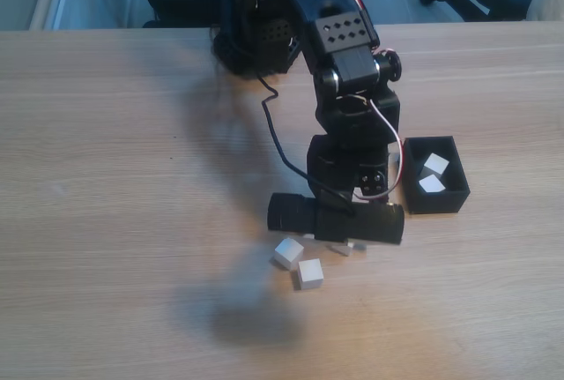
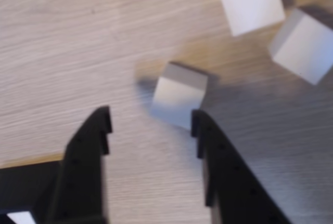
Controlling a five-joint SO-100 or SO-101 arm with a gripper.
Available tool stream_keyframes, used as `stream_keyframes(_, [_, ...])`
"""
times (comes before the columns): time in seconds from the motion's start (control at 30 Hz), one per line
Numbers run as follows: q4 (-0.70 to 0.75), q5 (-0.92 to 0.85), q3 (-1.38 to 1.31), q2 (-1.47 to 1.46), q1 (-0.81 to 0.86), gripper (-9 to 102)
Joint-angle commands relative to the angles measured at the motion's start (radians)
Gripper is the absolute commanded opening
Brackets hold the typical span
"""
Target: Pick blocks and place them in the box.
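Note:
In the wrist view my gripper (image 2: 151, 120) is open, low over the wooden table. One white block (image 2: 177, 96) lies just ahead of the fingertips, close to the right finger (image 2: 205, 130) and outside the gap. Two more blocks (image 2: 251, 3) (image 2: 304, 44) lie beyond it at the top right. In the fixed view the arm (image 1: 352, 133) hangs over this cluster: two blocks (image 1: 287, 252) (image 1: 309, 273) lie free, and a third (image 1: 345, 246) peeks out from under the wrist. The black box (image 1: 441, 197) stands to the right with two white blocks (image 1: 435, 164) (image 1: 431, 183) inside.
The arm's base (image 1: 256, 36) stands at the table's far edge, and a black cable (image 1: 275, 133) loops down to the wrist. Bare wood (image 1: 115, 186) spreads to the left. A dark shape (image 2: 26, 182) at the wrist view's bottom left may be the box.

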Motion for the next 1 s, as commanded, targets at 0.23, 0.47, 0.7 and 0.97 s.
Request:
stream_keyframes(0.23, [0.008, 0.009, -0.046, -0.023, 0.026, 16])
stream_keyframes(0.47, [-0.006, 0.014, -0.043, -0.037, 0.025, 16])
stream_keyframes(0.7, [-0.012, 0.037, -0.043, -0.067, 0.015, 16])
stream_keyframes(0.97, [-0.051, 0.041, -0.043, -0.094, 0.012, 15])
